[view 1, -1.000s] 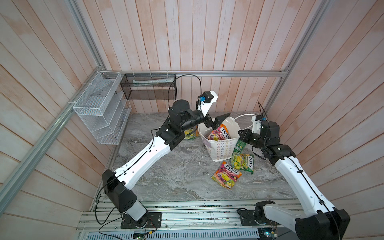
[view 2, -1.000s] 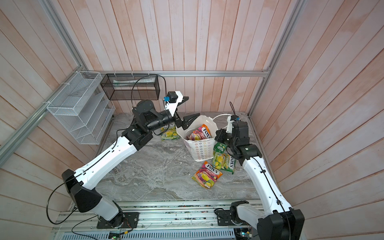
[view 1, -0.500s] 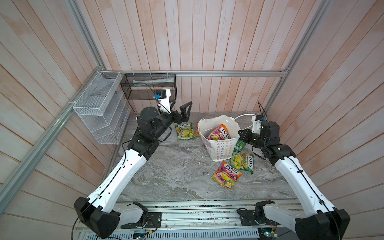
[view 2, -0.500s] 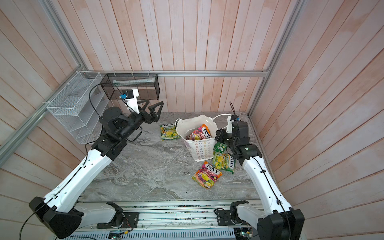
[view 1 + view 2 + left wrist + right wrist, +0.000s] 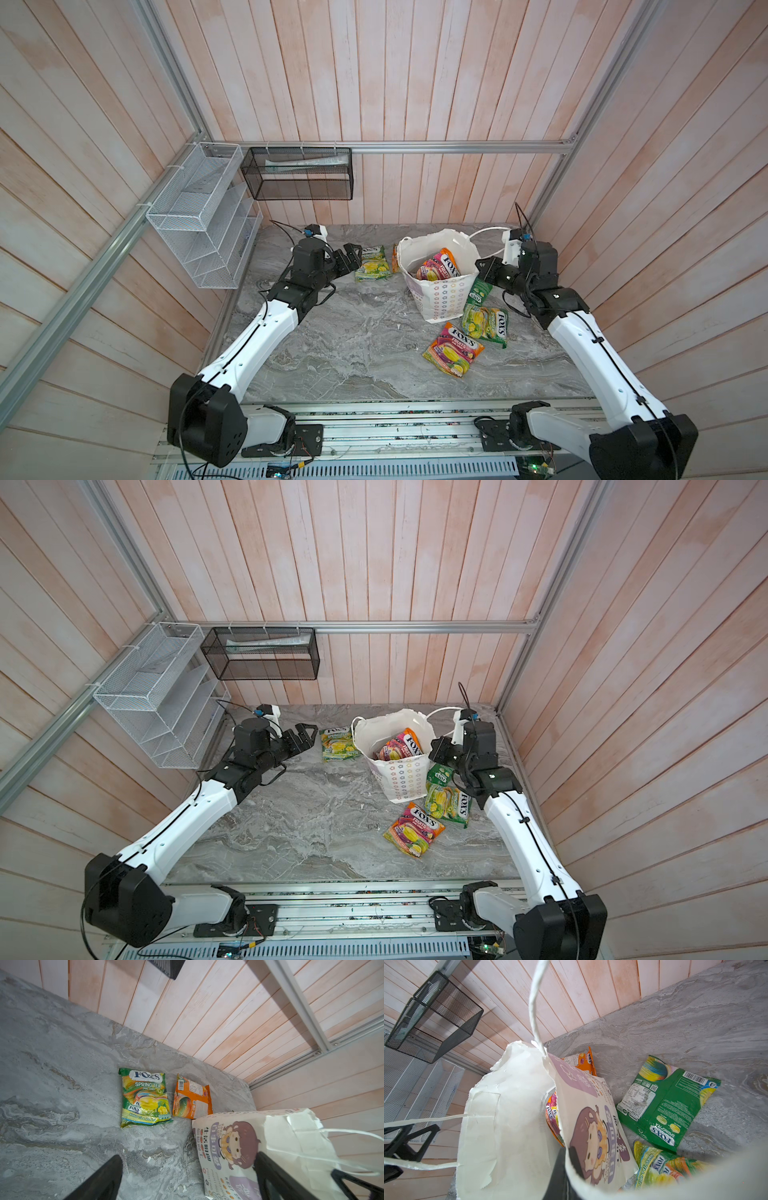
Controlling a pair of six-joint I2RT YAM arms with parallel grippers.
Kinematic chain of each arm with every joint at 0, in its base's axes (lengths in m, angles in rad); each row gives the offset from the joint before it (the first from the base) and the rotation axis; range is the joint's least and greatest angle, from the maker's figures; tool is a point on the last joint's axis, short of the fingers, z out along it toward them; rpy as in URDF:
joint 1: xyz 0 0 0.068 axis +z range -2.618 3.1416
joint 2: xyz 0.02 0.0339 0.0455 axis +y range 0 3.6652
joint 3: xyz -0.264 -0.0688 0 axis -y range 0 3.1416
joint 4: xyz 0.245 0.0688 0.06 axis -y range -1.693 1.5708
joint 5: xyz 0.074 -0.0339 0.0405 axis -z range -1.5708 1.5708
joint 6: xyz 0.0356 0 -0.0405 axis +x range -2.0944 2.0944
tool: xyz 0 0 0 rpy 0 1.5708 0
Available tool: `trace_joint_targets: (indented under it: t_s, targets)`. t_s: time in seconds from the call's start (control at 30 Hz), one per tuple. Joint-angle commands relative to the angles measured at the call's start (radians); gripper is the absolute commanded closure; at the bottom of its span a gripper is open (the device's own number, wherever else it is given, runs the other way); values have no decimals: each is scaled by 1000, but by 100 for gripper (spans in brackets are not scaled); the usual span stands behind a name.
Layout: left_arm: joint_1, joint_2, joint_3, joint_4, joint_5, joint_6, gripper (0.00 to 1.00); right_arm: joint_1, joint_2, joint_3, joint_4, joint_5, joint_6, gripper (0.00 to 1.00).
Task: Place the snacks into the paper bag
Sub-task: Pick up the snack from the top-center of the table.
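We find the paper bag [image 5: 442,299] standing with its mouth open on the grey marble-look table [image 5: 353,345], toward its far right part. The right gripper [image 5: 483,269] is fully closed on the bag's rim at the cartoon-girl wall; in the right wrist view one black finger [image 5: 557,1174] shows inside the bag against that wall. The left gripper [image 5: 352,257] stands spread wide with nothing between its fingers [image 5: 101,1178], high over the table just beside a yellow-green pouch [image 5: 372,264] that lies flat, face up. An orange pouch [image 5: 192,1099] lies face down between that pouch and the bag, close to the bag's wall. Inside the bag we note an orange-pink pouch [image 5: 441,266] leaning upright. We cannot tell what else lies deeper in the bag. Outside, on the bag's right-arm side, a green pouch [image 5: 668,1101] lies back up just beside the bag, touching a second yellow-green pouch [image 5: 487,326] nearer the front; a second orange-pink pouch [image 5: 454,350] lies face up beside that one, nearest the front edge.
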Motion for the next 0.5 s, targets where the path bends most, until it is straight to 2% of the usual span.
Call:
trace_joint_targets:
  t_s: [0.0, 0.13, 0.3, 0.47]
  targets:
    - [5, 93, 23, 32, 25, -50, 0, 3, -2, -4, 0, 0, -25, 100]
    - [7, 224, 68, 56, 18, -20, 0, 0, -18, -13, -5, 0, -26, 100]
    - [52, 417, 195, 54, 26, 41, 0, -5, -42, -32, -8, -5, -28, 100]
    - [98, 581, 315, 34, 139, 99, 0, -9, -60, -27, -25, -4, -35, 100]
